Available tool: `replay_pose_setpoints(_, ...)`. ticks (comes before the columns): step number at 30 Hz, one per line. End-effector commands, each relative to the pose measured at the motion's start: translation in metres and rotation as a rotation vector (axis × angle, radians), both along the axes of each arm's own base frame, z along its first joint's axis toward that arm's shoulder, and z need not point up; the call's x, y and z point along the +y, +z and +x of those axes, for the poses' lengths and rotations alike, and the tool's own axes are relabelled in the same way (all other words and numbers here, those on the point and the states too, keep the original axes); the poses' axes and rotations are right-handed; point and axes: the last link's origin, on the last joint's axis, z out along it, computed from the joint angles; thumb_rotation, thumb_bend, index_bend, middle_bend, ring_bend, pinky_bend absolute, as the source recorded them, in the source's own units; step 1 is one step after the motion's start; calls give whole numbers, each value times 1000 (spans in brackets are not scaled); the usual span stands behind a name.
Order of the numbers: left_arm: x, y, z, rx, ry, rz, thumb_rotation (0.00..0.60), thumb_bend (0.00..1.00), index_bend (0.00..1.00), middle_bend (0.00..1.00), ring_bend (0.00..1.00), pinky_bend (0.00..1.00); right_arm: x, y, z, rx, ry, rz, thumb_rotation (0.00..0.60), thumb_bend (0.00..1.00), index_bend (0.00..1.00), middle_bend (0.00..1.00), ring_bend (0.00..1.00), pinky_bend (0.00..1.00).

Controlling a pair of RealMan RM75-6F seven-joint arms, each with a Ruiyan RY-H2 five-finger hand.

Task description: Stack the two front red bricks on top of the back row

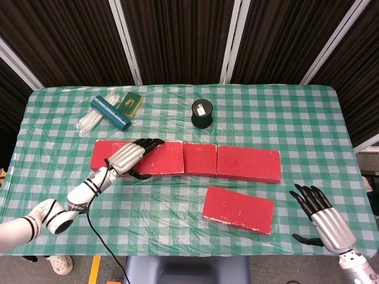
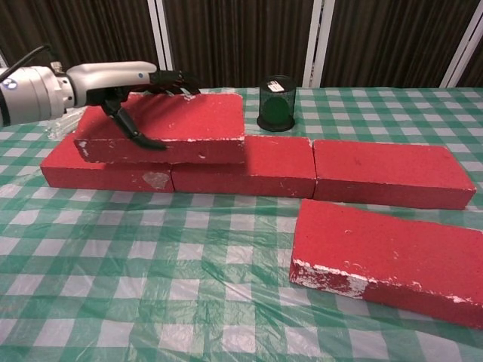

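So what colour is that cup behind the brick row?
Black mesh cup, clearest in the chest view.

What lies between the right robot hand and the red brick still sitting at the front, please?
Only bare checkered tablecloth separates the right robot hand from the front red brick, as the head view shows.

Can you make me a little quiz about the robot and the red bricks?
1. True or false: the left hand is holding a red brick above the back row.
2. How many red bricks are in the whole picture?
3. Which is right about the right hand?
A. It grips the front brick.
B. It holds nothing and sits apart from the bricks.
C. It presses on the black cup.

Key
1. True. The brick is over the left and middle bricks of the row.
2. Five: three in the back row, one in the hand, one in front on the checked tablecloth.
3. B.
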Motion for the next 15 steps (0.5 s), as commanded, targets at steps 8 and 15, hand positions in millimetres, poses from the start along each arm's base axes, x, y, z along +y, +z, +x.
replay_pose_setpoints(8,21,-32,38,16,-46,-53,600,279,23,468,437,611,-8,-2,-3,12,-28,-9,600,88,0,0,0,0)
replay_pose_setpoints(15,29,-37,38,3,-41,-57,600,279,19,466,434,605,-11,0,-6,17,-47,-14,600,88,0,0,0,0)
